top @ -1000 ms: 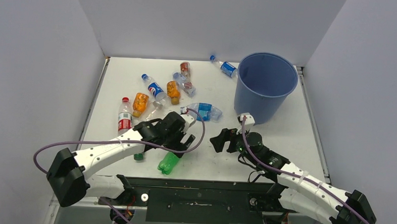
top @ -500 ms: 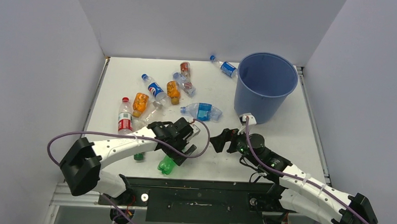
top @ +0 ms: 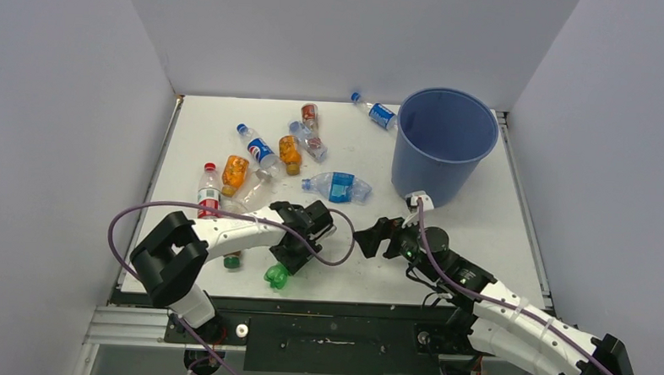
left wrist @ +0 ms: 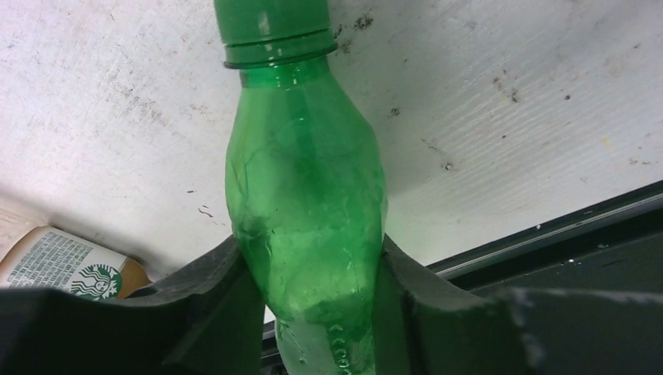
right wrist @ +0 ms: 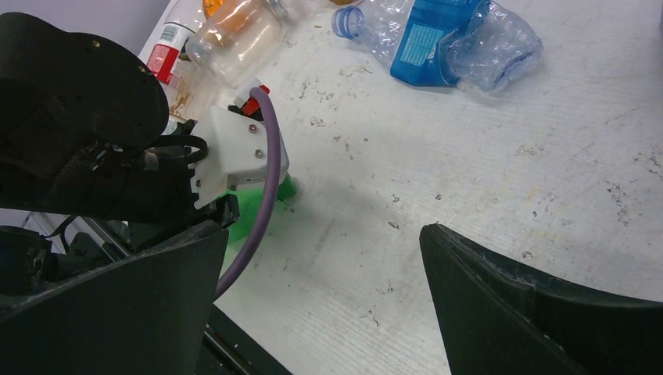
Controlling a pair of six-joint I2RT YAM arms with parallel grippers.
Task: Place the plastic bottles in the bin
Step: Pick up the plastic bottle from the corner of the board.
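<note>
- the left gripper (left wrist: 309,266) pinches the green bottle (left wrist: 305,195) by its belly, its fingers (left wrist: 219,289) pressed against both sides. in the wrist view the bottle's base and the top of its cap are cut off.
- from above, this bottle lies on the table (top: 495,237) well left of the bin (top: 430,177), towards the front edge. the gripper hides most of it and only one green end shows.
- the right gripper (right wrist: 320,258) hangs between the bin and that bottle, its fingers spread wide over bare table.
- a crushed clear bottle (top: 339,187) with a blue label lies near the bin's left side, apart from it.
- a blue-capped bottle (top: 374,112) lies at the bin's far left side; i cannot tell whether they touch.
- six more bottles (top: 258,150) lie scattered farther left of the bin.
- a small labelled bottle (left wrist: 70,266), farther from the bin than the green one, is half hidden under the left arm (top: 225,233).
</note>
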